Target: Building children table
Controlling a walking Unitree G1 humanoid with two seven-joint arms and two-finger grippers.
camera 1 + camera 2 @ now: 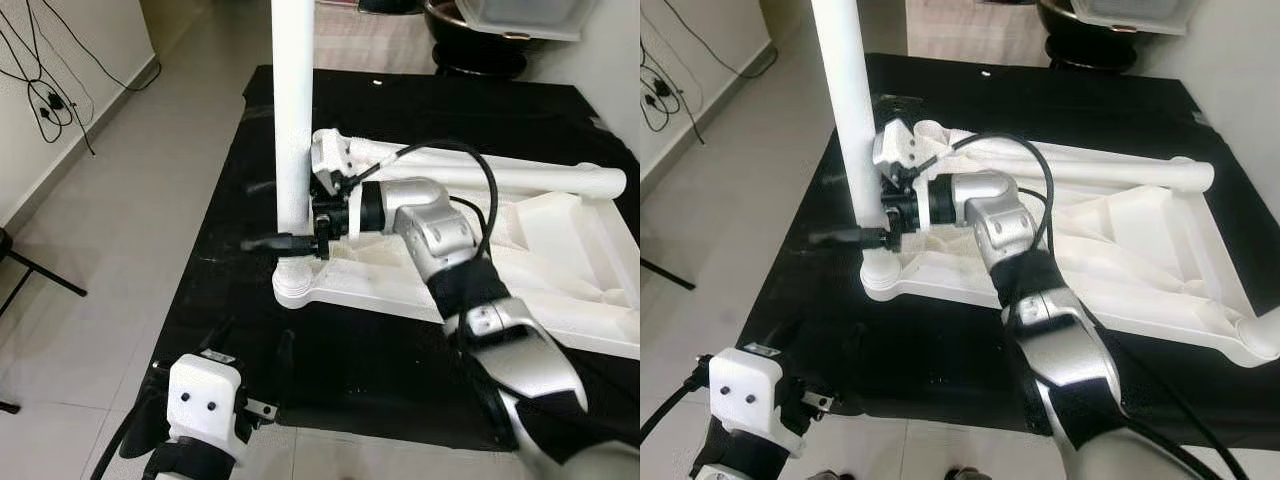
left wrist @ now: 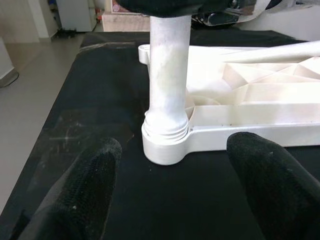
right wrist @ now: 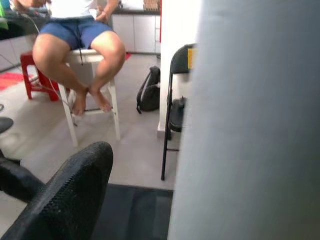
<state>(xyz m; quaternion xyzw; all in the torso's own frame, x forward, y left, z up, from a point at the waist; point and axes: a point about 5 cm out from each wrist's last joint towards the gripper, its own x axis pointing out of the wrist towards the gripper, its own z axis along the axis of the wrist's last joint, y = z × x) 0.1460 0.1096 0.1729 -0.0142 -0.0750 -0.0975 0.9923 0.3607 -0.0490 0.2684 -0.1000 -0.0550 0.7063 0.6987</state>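
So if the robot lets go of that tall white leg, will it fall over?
Probably not: the white leg stands upright with its threaded end in the tabletop's corner socket. It looks stiff, smooth plastic, maybe slippery. If only loosely screwed, it might wobble when the right gripper releases.

Bright, even daylight; the white leg point(image 3: 250, 120) blurs close to the lens.

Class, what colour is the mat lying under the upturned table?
Black; the mat shows best in the left eye view.

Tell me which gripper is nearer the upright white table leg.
Right. The right gripper is at the upright white table leg, well above its socket, while the left gripper hangs back, open, short of the tabletop's corner.
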